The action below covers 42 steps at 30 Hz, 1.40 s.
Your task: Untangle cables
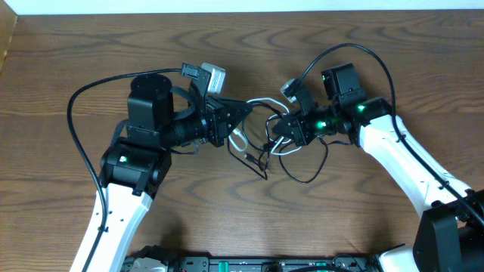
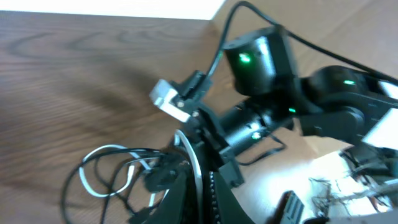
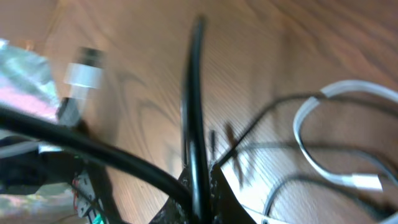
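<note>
The cables [image 1: 261, 151] lie as a small tangle of thin black cords and a white one on the wooden table, between my two grippers. My left gripper [image 1: 248, 105] reaches in from the left. In the left wrist view it [image 2: 202, 186] is shut on the white cable [image 2: 196, 165], which runs up between its fingers. My right gripper [image 1: 278, 130] comes in from the right. In the right wrist view it [image 3: 200, 186] is shut on a black cable [image 3: 196, 93] that rises straight from its jaws. A white loop [image 3: 300, 127] with a plug end [image 3: 365, 182] lies to the right.
A loose black cable loop [image 1: 306, 177] trails toward the front under the right arm [image 1: 393, 151]. The left arm's thick black wire [image 1: 76, 113] arcs out over the table at the left. The table's back edge [image 1: 242, 13] runs along the top. Dark equipment [image 1: 265, 264] sits at the front edge.
</note>
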Each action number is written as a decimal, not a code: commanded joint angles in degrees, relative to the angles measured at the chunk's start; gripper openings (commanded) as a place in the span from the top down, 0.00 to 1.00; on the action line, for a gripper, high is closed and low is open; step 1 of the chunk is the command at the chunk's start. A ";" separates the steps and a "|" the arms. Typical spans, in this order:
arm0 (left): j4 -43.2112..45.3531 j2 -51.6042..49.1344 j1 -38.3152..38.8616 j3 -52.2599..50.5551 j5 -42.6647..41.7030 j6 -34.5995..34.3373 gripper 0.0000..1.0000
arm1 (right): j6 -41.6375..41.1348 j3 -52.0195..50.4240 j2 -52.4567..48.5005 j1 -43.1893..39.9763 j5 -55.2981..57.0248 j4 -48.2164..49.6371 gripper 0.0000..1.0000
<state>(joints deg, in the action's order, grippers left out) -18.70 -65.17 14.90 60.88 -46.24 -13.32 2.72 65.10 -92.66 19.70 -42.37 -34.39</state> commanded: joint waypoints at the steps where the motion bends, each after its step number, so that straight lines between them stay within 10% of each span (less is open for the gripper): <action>1: -0.28 0.44 -0.02 0.90 5.90 0.15 0.84 | -5.73 -0.13 0.81 -0.92 12.07 -3.74 0.99; 7: -4.94 -0.66 -0.02 0.83 7.34 4.44 0.33 | -3.04 -0.13 6.25 -1.07 12.00 -6.54 0.99; 19: -6.56 -7.28 -0.02 0.83 -1.57 7.58 0.32 | -9.20 0.37 22.86 -4.66 17.77 -6.51 0.99; 42: -1.95 -16.59 0.11 0.83 -16.33 13.53 0.32 | -8.66 0.37 25.16 -7.61 -5.77 -7.48 0.99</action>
<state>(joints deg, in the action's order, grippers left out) -21.76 -80.27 14.90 60.88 -58.37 -0.91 -5.89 64.71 -68.45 12.49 -43.03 -41.63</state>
